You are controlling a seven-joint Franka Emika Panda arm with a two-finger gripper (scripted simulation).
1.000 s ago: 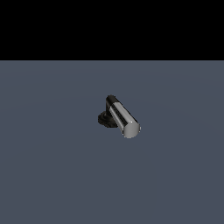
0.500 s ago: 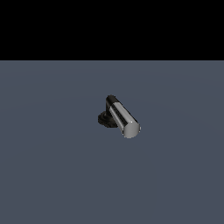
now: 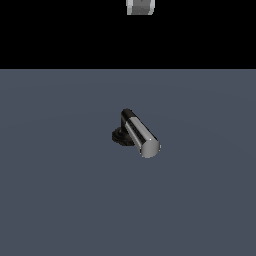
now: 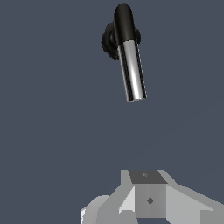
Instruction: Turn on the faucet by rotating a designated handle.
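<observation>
The faucet stands on the grey floor in the middle of the exterior view, with a black round base [image 3: 119, 136] and a short black elbow [image 3: 127, 114]. Its handle [image 3: 141, 133], a shiny chrome bar with a flat round end, points toward the exterior view's lower right. In the wrist view the handle [image 4: 132, 70] and the black base [image 4: 108, 42] lie well away from my gripper [image 4: 148, 192]. Only grey parts of the gripper show there, and its jaws are not clear. A grey piece of the arm [image 3: 140, 7] shows at the exterior view's top edge, far above the faucet.
The flat grey floor [image 3: 60, 200] spreads around the faucet. A black background fills the top of the exterior view.
A grey piece of the arm has come into view at the top edge of the exterior view. The faucet and its handle have not moved.
</observation>
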